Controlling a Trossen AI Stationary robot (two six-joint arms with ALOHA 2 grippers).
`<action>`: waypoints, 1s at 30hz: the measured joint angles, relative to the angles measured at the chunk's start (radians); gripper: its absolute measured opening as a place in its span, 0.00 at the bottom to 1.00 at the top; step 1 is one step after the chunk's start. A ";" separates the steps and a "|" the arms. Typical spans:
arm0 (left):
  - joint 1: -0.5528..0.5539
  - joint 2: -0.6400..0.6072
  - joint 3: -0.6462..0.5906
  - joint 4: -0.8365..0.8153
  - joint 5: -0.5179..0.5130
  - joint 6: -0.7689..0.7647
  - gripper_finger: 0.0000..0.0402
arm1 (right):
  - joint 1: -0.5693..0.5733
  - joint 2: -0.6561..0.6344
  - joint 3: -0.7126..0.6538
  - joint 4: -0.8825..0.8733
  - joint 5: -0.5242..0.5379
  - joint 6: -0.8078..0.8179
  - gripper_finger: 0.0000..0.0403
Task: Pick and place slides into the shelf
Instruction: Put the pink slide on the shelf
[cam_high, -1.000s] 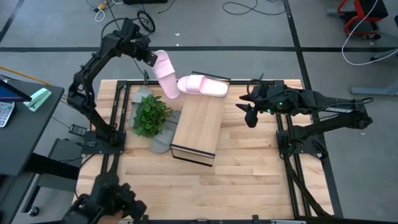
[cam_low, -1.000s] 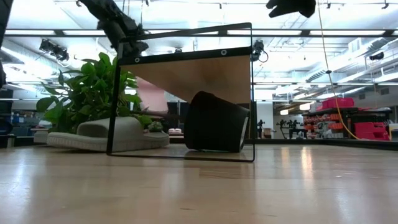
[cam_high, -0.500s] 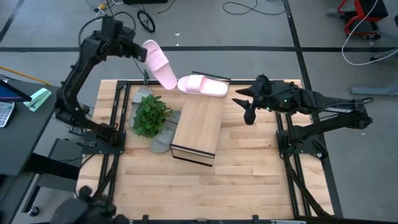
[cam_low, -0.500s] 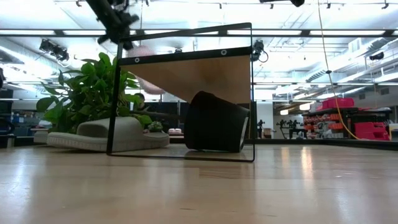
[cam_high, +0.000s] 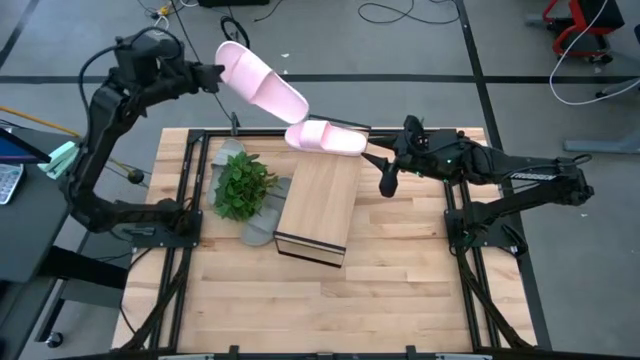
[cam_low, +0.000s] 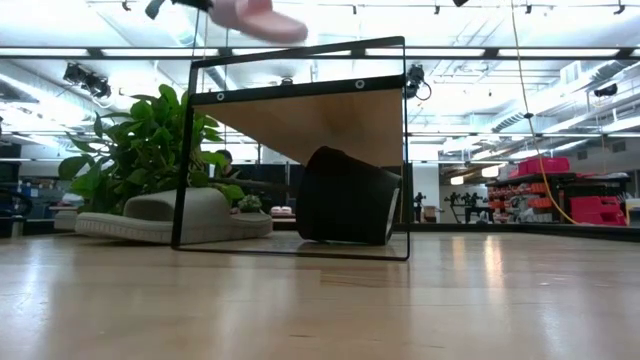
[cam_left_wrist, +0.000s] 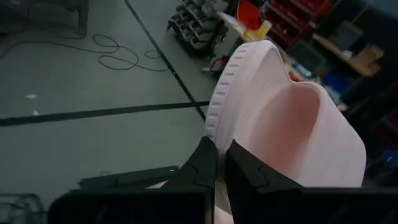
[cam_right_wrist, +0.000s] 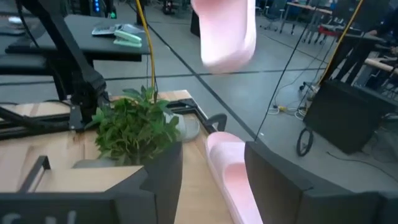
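My left gripper (cam_high: 207, 76) is high above the table's far left corner, shut on a pale pink slide (cam_high: 262, 85). That slide also shows at the top of the low view (cam_low: 265, 15). A second pink slide (cam_high: 325, 138) lies on the far end of the light-wood shelf (cam_high: 315, 205). My right gripper (cam_high: 385, 172) is open just right of it; in the right wrist view its fingers stand either side of that slide (cam_right_wrist: 229, 171), apart from it. One grey slide (cam_high: 260, 228) lies between the shelf and the plant. Another grey slide (cam_high: 228, 152) lies beyond the plant. My left gripper pinches the sole's rim (cam_left_wrist: 214, 134) at the end of the pink slide nearest the arm, between its two fingers (cam_left_wrist: 239, 171). The fingers come about level from the table's left. The slide is lifted clear and sticks out from them toward the right (cam_high: 295, 100).
A leafy green plant (cam_high: 243, 185) stands left of the shelf. In the low view a dark rounded thing (cam_low: 345, 195) sits under the shelf's top. Bare wooden tabletop (cam_high: 300, 300) lies near the front edge.
My left gripper has risen and swung toward the table's far left, carrying the pink slide away from the one on the shelf. The slide has tipped from hanging down to nearly level. My right gripper has moved a little left, toward the slide on the shelf.
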 joint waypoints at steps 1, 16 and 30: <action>-0.031 -0.008 0.000 0.000 -0.030 -0.027 0.05 | 0.000 0.001 0.000 0.000 -0.001 -0.013 0.44; -0.571 0.070 0.000 -0.134 -0.575 -0.484 0.05 | 0.001 -0.021 0.000 0.062 -0.137 -0.305 0.41; -0.717 0.185 -0.001 -0.246 -0.752 -0.781 0.05 | 0.000 -0.022 0.000 -0.165 -0.145 -0.342 0.03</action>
